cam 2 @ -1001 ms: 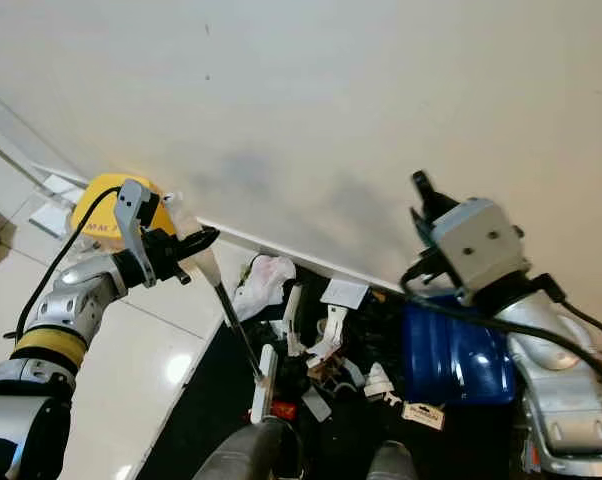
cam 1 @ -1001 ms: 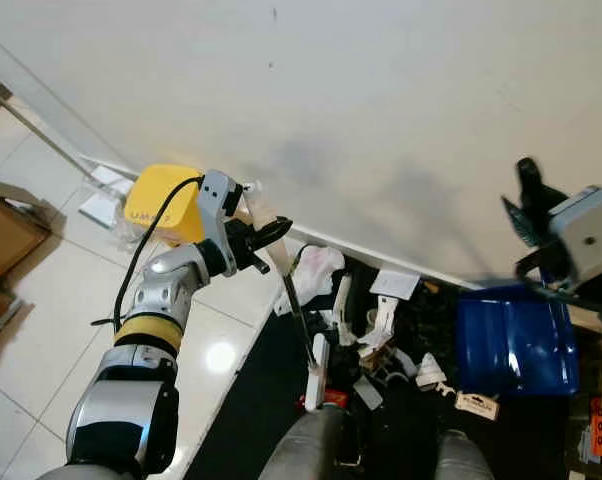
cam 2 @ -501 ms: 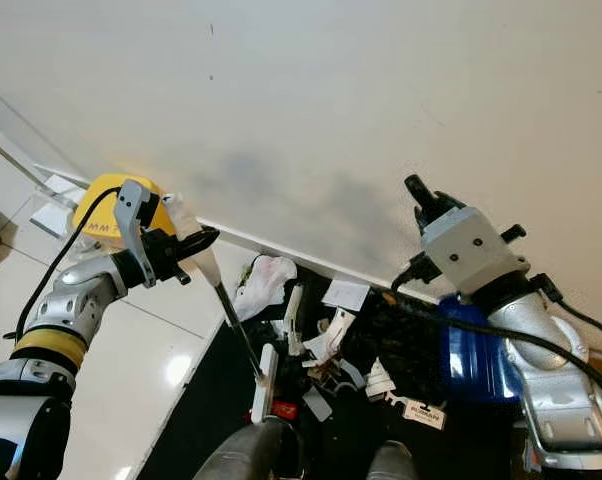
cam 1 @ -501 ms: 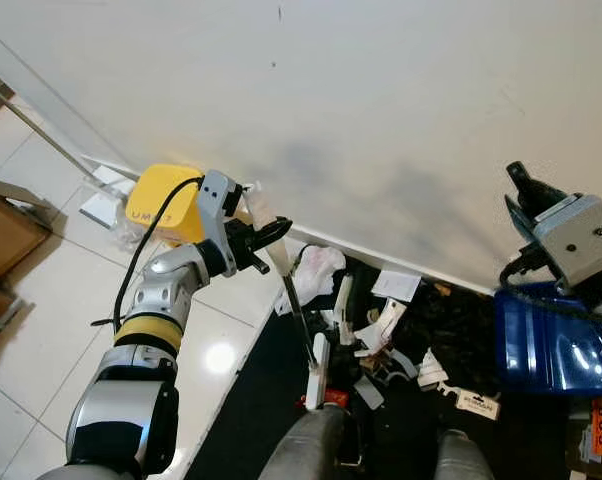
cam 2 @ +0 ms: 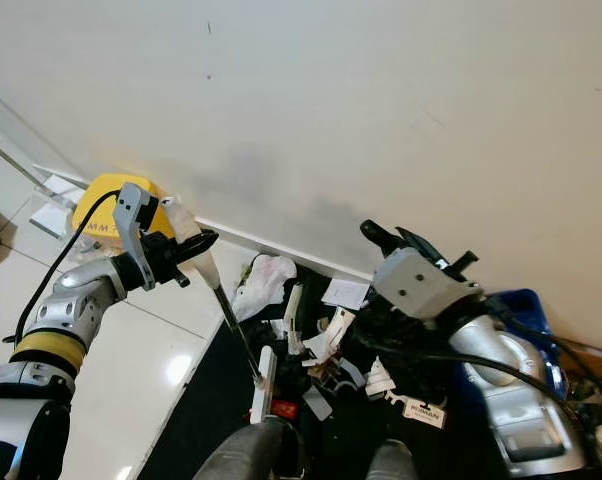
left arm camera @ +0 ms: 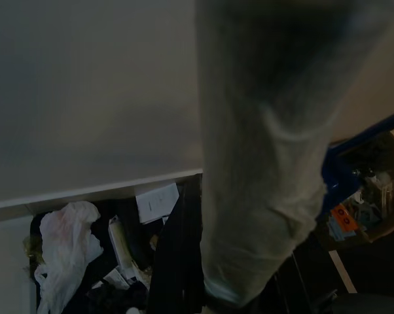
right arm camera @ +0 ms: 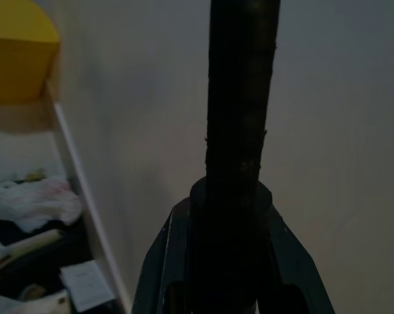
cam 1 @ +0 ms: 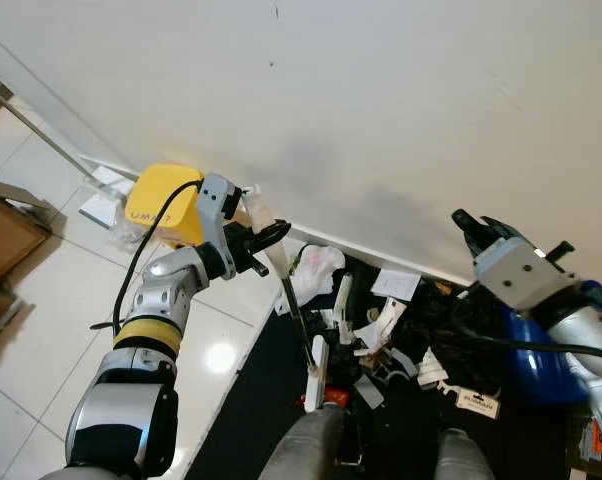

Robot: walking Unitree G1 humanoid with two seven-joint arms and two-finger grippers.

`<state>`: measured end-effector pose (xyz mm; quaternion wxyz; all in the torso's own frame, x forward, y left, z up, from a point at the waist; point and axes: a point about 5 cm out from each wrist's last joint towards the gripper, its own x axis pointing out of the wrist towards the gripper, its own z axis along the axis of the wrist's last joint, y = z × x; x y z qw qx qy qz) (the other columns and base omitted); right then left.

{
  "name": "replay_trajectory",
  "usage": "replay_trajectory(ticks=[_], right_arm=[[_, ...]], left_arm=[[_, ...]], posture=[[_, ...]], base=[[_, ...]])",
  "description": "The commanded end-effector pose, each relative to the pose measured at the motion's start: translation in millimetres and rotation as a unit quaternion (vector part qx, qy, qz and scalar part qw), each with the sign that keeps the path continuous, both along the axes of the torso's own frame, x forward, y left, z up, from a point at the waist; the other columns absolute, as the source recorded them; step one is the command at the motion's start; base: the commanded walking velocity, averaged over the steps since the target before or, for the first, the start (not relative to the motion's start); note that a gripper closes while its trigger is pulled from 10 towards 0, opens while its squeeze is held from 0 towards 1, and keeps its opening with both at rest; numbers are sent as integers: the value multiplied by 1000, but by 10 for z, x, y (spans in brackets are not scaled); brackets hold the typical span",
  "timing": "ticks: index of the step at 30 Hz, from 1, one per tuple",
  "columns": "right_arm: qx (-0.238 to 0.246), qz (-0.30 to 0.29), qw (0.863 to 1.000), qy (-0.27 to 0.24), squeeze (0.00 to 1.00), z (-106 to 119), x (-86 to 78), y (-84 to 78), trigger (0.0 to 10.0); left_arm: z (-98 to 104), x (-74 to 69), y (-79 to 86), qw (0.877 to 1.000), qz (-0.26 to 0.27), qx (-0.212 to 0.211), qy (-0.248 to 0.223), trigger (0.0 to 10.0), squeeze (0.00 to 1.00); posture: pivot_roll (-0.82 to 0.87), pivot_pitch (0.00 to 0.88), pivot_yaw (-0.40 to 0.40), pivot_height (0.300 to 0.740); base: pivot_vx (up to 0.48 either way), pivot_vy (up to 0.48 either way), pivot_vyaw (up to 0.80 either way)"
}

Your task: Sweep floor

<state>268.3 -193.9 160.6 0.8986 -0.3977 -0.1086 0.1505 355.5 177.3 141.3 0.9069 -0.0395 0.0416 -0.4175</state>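
Fingers of your left gripper (cam 1: 264, 240) pinch the pale handle of the broom (cam 1: 293, 305), whose shaft slants down from the wall toward the litter (cam 1: 381, 335) on the black mat, while your right gripper (cam 2: 393, 238) clasps the blue dustpan (cam 1: 543, 352) handle.

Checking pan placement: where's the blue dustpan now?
In the left eye view the blue dustpan sits on the robot's right, beside the trash pile, partly behind the right arm.

Glossy floor tiles (cam 1: 41, 300), matt wall (cam 1: 361, 100)
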Motion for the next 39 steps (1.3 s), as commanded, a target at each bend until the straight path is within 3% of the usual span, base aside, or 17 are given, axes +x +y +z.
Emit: replay_trajectory(ticks=[1,6,12,14,15,16,19,21,31,37,39], right_arm=[[-6,12,1000,6,0,-130,-34,99,10000],[7,1,1000,29,0,-467,-62,261,10000],[27,-6,999,39,0,-605,-70,332,10000],[80,-11,996,45,0,-671,-62,432,10000],[80,-11,996,45,0,-671,-62,432,10000],[121,-15,991,50,0,-683,-52,480,10000],[282,-31,957,61,0,-638,11,605,10000],[327,-29,942,67,0,-631,26,651,10000],[322,-16,941,99,0,-793,-28,683,10000],[233,-3,964,126,0,-1015,-137,559,10000],[220,11,965,140,0,-1054,-171,547,10000]], left_arm=[[-41,-35,73,1000,10,4,4,10000,0],[-28,-29,114,1000,18,4,4,10000,0],[19,-3,156,1000,30,2,-3,10000,0],[67,21,203,999,44,0,-9,10000,0],[67,21,203,999,44,0,-9,10000,0],[92,33,224,999,50,0,-13,10000,0],[177,67,279,998,62,-1,-26,10000,0],[217,80,301,997,65,1,-32,10000,0],[217,65,281,998,33,31,-36,10000,0],[180,30,168,994,-48,88,-37,10000,0],[208,33,180,991,-59,108,-45,10000,0]], posture=[[85,279,186,740],[88,279,190,740],[88,277,192,740],[90,274,189,740],[90,274,189,740],[90,274,189,740],[92,268,184,740],[93,267,183,740],[92,262,173,740],[85,271,180,740],[85,271,180,740]], base=[[0,0,0],[0,0,0],[0,0,0],[0,0,0],[0,0,0],[0,0,0],[0,0,0],[0,0,0],[0,0,0],[0,0,0],[0,0,0]])
